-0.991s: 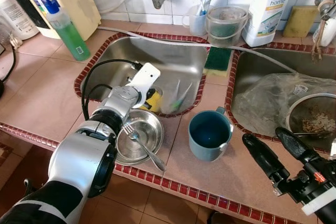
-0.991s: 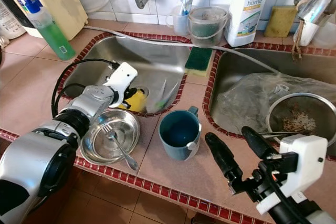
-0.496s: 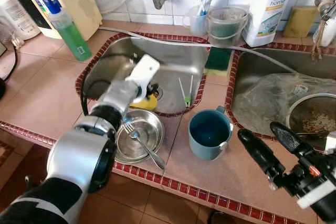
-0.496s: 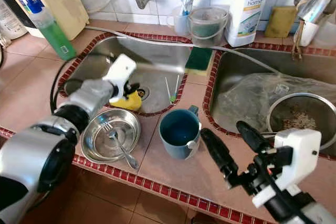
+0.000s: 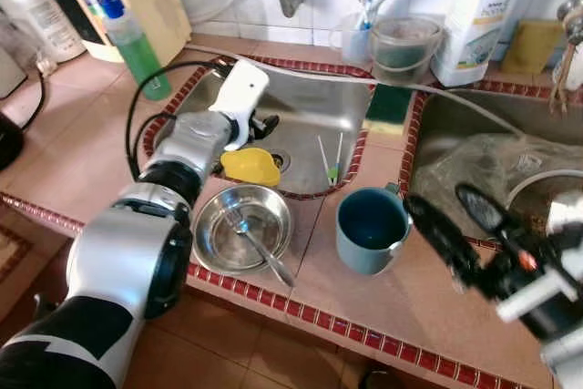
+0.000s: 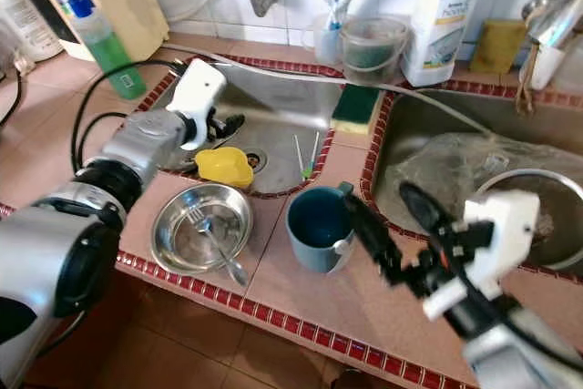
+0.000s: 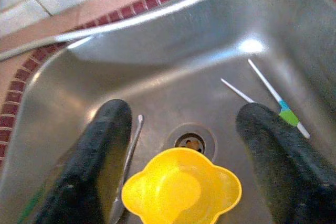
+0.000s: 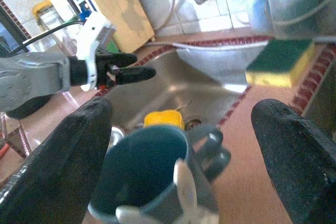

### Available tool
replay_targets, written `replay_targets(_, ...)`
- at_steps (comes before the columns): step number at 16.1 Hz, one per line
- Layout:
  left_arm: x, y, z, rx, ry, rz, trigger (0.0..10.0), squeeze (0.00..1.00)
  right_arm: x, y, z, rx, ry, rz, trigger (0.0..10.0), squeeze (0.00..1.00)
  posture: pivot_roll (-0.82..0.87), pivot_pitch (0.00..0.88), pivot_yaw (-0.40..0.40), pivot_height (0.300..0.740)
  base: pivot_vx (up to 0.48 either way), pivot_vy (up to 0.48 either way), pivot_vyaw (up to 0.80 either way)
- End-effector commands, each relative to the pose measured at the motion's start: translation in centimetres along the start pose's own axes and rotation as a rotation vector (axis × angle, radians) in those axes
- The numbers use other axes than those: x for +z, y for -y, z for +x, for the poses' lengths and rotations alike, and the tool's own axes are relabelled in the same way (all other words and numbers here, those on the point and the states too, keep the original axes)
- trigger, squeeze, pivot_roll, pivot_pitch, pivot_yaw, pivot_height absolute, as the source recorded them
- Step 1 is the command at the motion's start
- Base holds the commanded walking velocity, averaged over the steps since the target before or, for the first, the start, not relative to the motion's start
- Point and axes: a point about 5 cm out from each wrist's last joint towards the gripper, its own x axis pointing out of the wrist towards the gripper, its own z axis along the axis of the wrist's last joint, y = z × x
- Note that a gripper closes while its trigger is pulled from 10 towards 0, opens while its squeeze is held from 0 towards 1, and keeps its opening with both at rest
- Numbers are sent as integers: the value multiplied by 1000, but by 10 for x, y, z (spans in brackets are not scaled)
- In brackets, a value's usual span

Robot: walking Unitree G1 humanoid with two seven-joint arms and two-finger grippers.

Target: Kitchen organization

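A small yellow bowl [image 5: 250, 166] lies by the drain in the left sink [image 5: 301, 102]. My left gripper [image 5: 263, 124] hovers just above and behind it, open and holding nothing; the left wrist view shows the yellow bowl [image 7: 181, 192] between and below the two fingers [image 7: 100, 150]. A thin spoon [image 7: 128, 153] and toothbrushes [image 7: 278, 111] lie on the sink floor. On the counter stand a blue mug [image 5: 371, 230] and a steel bowl [image 5: 241, 228] with a fork in it. My right gripper [image 5: 440, 200] is open just right of the mug [image 8: 144, 182].
A green soap bottle [image 5: 137, 43] stands left of the sink. A sponge [image 5: 389, 105] lies on the divider. Behind it are a clear tub [image 5: 401, 43], a brush cup [image 5: 360, 34] and a white detergent bottle [image 5: 478, 15]. The right sink holds a plastic bag [image 5: 492, 161].
My left gripper has lifted off the yellow bowl and moved toward the sink's back left. My right gripper has come forward and left, up beside the mug. The camera has shifted too.
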Motion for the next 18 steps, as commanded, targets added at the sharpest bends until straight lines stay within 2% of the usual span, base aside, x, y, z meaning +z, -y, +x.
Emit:
replay_targets(1, 13, -11, -4, 7, 54, -3, 10000, 1000, 0, 1, 7, 18, 21, 5, 10000, 0, -276, 67, 109, 740, 0, 0, 0)
replay_targets(7, 13, -22, -13, -38, 130, -66, 10000, 1000, 5, 9, 34, 41, 99, 5, 10000, 0, -199, 42, 67, 740, 0, 0, 0)
replay_targets(11, 10, -25, -21, -38, 166, -54, 10000, 1000, 7, 10, 49, 74, 128, -12, 10000, 0, -160, 38, 41, 740, 0, 0, 0)
replay_targets(12, 10, -25, -24, -45, 178, -82, 10000, 925, 7, 11, 53, 82, 131, -17, 10000, 0, -153, 36, 35, 740, 0, 0, 0)
replay_targets(13, 10, -23, -28, -54, 184, -79, 10000, 663, 7, 11, 57, 88, 133, -26, 10000, 0, -140, 32, 25, 740, 0, 0, 0)
replay_targets(14, 9, -22, -30, -60, 186, -75, 10000, 482, 7, 10, 60, 93, 133, -30, 10000, 0, -138, 31, 23, 740, 0, 0, 0)
replay_targets(15, 8, -18, -36, -71, 183, -84, 10000, 137, 7, 9, 65, 106, 129, -36, 10000, 0, -128, 27, 16, 740, 0, 0, 0)
replay_targets(16, 6, -14, -42, -79, 184, -96, 10000, 0, 5, 8, 71, 118, 120, -42, 10000, 0, -123, 24, 12, 740, 0, 0, 0)
replay_targets(18, 3, -8, -49, -78, 187, -101, 10000, 0, 4, 5, 79, 134, 117, -50, 10000, 0, -114, 21, 6, 740, 0, 0, 0)
